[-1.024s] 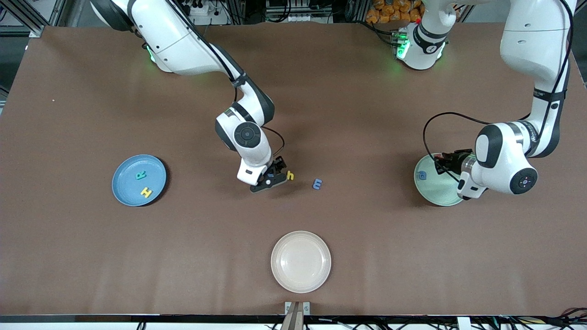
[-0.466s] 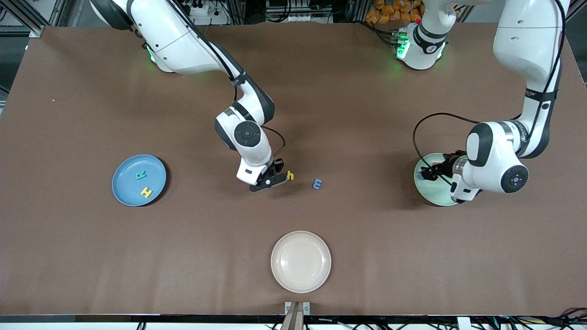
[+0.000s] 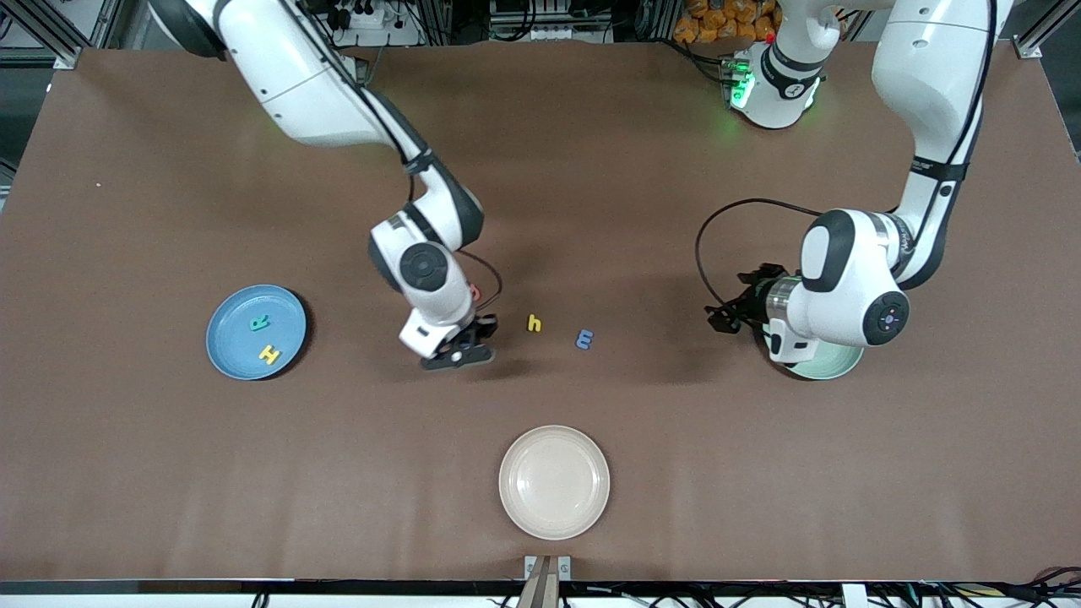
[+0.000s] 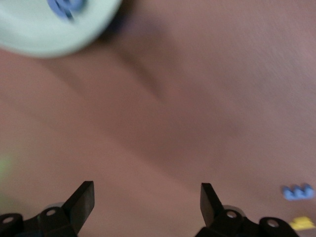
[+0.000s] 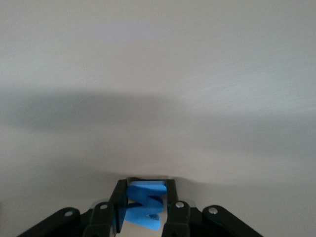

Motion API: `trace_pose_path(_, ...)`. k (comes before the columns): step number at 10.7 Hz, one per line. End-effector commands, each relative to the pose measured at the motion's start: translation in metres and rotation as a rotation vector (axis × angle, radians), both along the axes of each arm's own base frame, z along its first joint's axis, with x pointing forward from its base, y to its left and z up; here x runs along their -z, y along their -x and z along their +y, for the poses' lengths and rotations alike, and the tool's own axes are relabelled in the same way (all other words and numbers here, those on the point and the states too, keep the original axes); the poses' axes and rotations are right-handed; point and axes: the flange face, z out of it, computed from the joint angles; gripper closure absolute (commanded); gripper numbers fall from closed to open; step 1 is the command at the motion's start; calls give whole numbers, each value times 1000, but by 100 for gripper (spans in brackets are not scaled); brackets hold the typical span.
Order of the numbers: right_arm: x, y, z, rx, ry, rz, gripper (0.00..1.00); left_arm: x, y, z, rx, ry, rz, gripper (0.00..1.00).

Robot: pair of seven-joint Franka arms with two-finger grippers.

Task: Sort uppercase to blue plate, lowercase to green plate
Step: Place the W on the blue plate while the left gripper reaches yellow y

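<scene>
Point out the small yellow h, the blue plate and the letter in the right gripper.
small yellow h (image 3: pixel 534 323), front view, middle of the letter.
blue plate (image 3: pixel 230 325), front view, bare floor.
blue capital letter (image 5: pixel 144 207), right wrist view, its face between the fingers.

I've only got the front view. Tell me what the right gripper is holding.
Observer: The right gripper is shut on a blue zigzag letter, an M or W.
Operator: Now check the left one.
Observer: The left gripper is open, with nothing between its fingers.
Operator: Report what's on the green plate; the arm covers it here.
Observer: One blue letter lies on the green plate.
</scene>
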Motion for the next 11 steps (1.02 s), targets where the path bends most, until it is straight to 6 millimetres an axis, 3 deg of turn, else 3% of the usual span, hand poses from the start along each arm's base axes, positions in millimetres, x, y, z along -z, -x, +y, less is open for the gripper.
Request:
trace_pose_path(1,-23,-32,-68,99,107,-45,100,-1,-1,-48,-131,14,58,5)
trace_pose_path(4,-33,-46,-143,217,240,30,100,17,-9,-126,-231,-19,53,6)
trace_pose_path(6,-54,-49,-198,298,329,92,100,13,-35,-169,-326,-21,32,6)
trace_pose_path(8,-68,-52,-226,309,391,88,100,5,-37,-203,-342,-3,-4,6)
trace_pose_path(10,-64,-54,-256,344,412,101,100,9,-47,-228,-445,27,-53,6)
trace_pose_path(11,-62,-53,-261,350,415,113,76,19,-48,-237,-453,40,-48,6)
